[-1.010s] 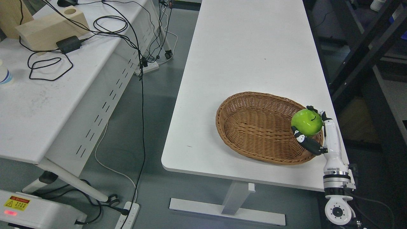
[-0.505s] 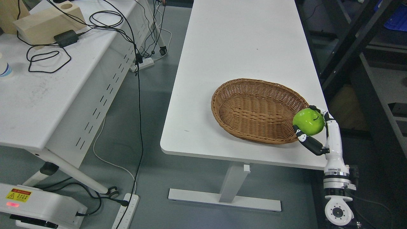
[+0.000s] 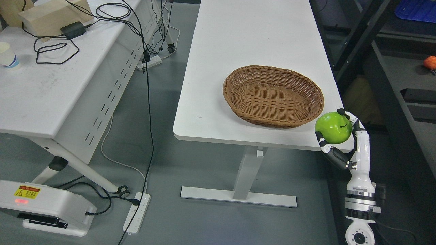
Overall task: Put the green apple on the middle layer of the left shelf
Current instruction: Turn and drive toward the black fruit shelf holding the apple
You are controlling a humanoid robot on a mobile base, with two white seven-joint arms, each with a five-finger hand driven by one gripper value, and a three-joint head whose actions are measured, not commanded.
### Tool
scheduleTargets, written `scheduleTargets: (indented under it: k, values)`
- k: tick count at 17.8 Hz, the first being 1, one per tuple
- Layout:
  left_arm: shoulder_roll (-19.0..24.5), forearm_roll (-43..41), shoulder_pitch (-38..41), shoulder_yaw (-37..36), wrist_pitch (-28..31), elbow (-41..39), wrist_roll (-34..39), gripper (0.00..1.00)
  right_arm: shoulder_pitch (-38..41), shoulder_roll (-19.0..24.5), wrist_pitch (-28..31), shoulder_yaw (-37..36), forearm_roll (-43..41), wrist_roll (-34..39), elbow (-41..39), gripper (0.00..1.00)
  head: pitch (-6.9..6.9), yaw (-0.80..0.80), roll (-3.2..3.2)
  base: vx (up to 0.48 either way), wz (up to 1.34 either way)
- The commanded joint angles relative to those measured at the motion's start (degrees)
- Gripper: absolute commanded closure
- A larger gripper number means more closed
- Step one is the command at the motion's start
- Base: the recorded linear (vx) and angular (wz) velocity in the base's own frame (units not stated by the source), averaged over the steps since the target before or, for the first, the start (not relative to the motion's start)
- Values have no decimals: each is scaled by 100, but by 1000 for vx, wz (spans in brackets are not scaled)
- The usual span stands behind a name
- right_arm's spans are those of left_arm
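Since a second ago: apple [image 3: 333,127] carried from over the basket's [image 3: 273,96] right rim to a spot past the counter's [image 3: 252,51] near right corner; the whole view has also shifted, so the camera moved too.

Item, right robot hand [image 3: 335,131]: mine, rising from the lower right on a white forearm, fingers [image 3: 327,144] curled round the apple, thumb below and fingertips over the top.

Item, apple: green, held in the air, overlapping the counter's near right corner in the view, clear of the basket.

Item, basket: brown wicker, oval, standing near the counter's near right corner, nothing inside.

Item, second counter [image 3: 44,95]: left of the first, across a strip of grey floor; carries a wooden block [image 3: 51,18], a black adapter [image 3: 73,30] with looped cables, and a paper cup [image 3: 7,55] by its left edge.

Item, dark shelf frame [image 3: 391,68]: right of the counter, an orange object [image 3: 430,62] on one level.
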Motion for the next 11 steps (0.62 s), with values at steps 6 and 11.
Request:
scheduleTargets:
  k: [6, 11]
  values:
    - [100, 0, 0, 0, -2, 0, 5, 0, 229, 260, 403, -68, -39, -19, -22, 100, 0, 0, 0, -173, 21]
    - [100, 0, 0, 0, -2, 0, 5, 0, 229, 260, 412, -121, -39, -19, -31, 100, 0, 0, 0, -147, -13]
